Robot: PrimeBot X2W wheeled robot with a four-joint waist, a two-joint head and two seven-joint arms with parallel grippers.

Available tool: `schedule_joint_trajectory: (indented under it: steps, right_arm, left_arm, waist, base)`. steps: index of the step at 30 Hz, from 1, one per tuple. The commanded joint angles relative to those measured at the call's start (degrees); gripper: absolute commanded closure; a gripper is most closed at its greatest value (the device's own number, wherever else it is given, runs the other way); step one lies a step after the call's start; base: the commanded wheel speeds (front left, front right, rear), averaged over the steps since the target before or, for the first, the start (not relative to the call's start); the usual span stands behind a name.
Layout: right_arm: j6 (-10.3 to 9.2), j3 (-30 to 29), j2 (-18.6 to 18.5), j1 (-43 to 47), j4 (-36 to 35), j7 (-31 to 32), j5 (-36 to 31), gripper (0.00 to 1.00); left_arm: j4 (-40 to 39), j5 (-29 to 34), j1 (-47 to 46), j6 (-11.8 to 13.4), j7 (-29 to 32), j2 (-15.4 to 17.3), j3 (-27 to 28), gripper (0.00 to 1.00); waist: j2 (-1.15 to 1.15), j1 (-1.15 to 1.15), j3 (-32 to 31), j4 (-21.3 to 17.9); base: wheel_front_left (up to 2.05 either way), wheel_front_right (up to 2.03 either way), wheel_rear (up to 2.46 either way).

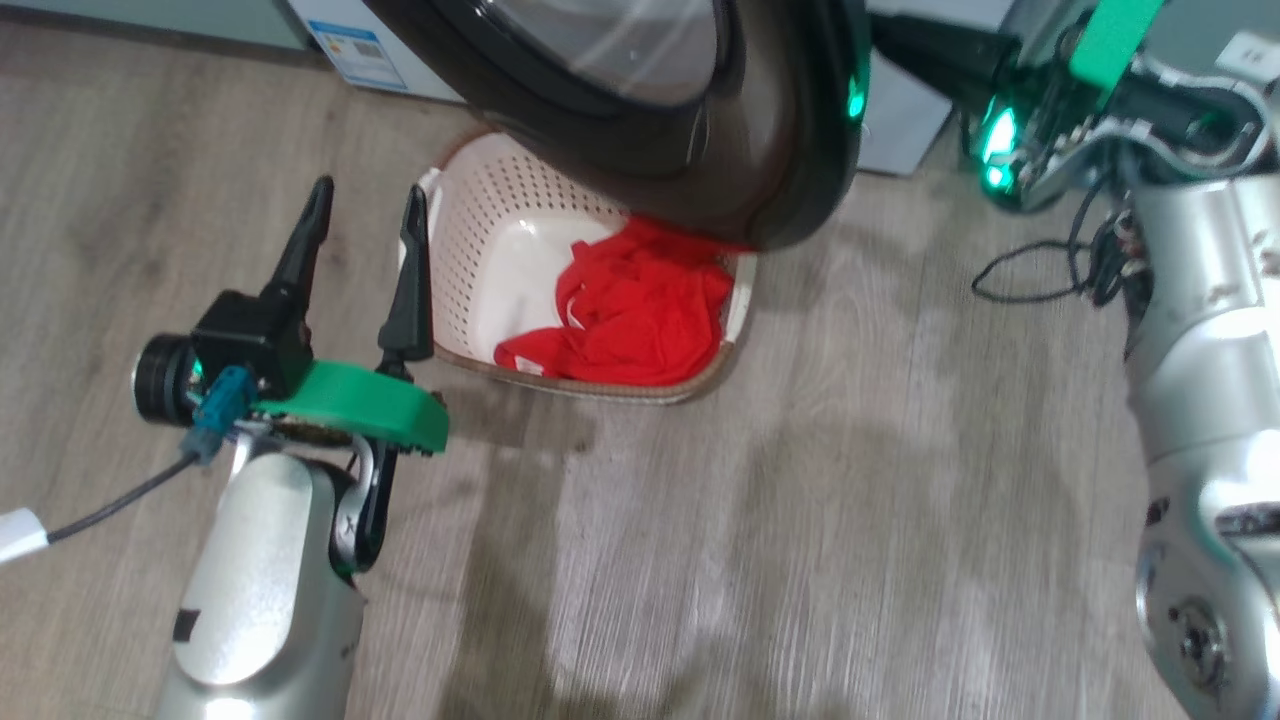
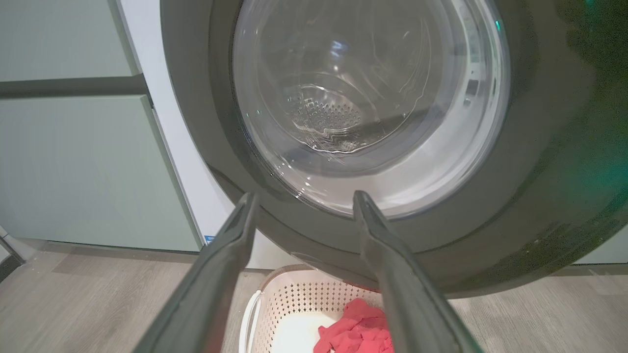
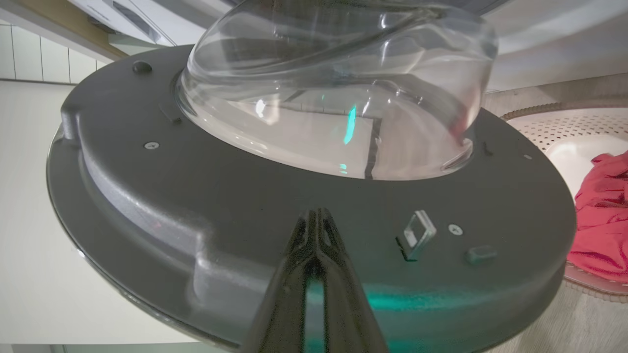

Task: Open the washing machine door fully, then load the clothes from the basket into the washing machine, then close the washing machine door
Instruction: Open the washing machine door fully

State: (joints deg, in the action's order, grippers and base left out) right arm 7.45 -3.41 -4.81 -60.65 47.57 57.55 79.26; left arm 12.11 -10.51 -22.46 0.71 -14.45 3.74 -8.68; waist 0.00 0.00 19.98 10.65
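Observation:
The washing machine door, black-rimmed with a clear glass bowl, stands partly swung out over the basket. The clothes, a red heap, lie in the basket's right half. My left gripper hovers open and empty just left of the basket. In the left wrist view, the left gripper faces the door's outer glass, with basket and clothes below. My right gripper is shut at the door's right edge. In the right wrist view its shut tips rest against the door's inner rim.
The white washing machine front carries a blue sticker low down. Pale green cabinets stand to its left. A black cable hangs in a loop from my right arm. Bare floor stretches in front of the basket.

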Motion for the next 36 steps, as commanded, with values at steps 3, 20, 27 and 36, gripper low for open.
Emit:
schedule_joint_trajectory:
  steps: [3, 20, 27, 36]
  right_arm:
    - [0.03, 1.51, 1.8, 0.76, -2.98, 0.97, 1.1, 1.0]
    - [0.03, 17.05, 1.92, 12.43, -9.23, -1.18, 14.7, 1.0]
    - [0.03, 22.56, 1.92, 13.9, -10.1, -5.6, 18.67, 1.0]
    - [0.03, 26.5, 1.93, 14.7, -10.59, -10.54, 20.82, 1.0]
  left_arm:
    - [-1.08, 0.0, 0.51, 0.36, -0.54, 0.68, 2.12, 0.0]
    - [1.56, -1.51, 4.35, 1.58, -0.12, 0.51, 1.39, 0.0]
    - [1.85, -2.39, 5.35, 1.9, -0.15, 0.17, 0.36, 0.0]
    - [2.4, -3.86, 5.29, 2.52, -0.29, -0.4, -1.68, 0.0]
  waist:
    - [0.0, 0.0, -1.93, 1.36]
    - [0.0, 0.0, -7.6, 7.96]
    - [0.0, 0.0, -8.47, 10.9]
    - [0.0, 0.0, -8.98, 15.25]
  base:
    - [0.0, 0.0, 0.0]
    - [0.0, 0.0, 0.0]
    - [0.0, 0.0, 0.0]
    - [0.0, 0.0, 0.0]
